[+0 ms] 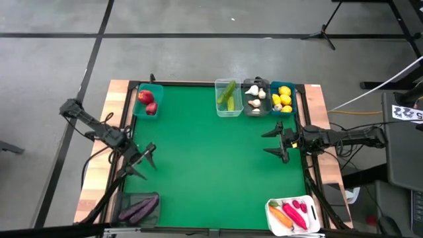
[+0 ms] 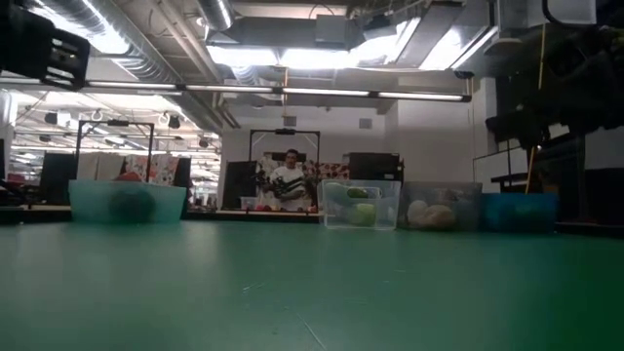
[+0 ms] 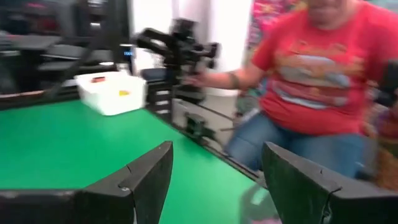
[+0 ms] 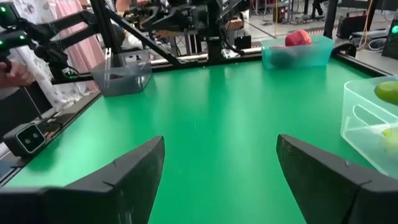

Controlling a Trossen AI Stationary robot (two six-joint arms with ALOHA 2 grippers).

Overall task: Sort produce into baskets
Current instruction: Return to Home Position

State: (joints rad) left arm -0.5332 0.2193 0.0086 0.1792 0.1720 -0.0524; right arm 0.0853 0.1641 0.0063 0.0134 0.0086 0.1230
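Four bins, high view: red apples are held in a teal plastic bin; green cucumbers in a clear bin, white garlic bulbs in a dark grey bin, yellow lemons in a second teal bin, side by side.
Pincers, high view: left pincer and right pincer are parted, at opposite edges of the green worktop.
Low view: a person is seen beyond the bins.
Wrist views: both pincers are seen parted.
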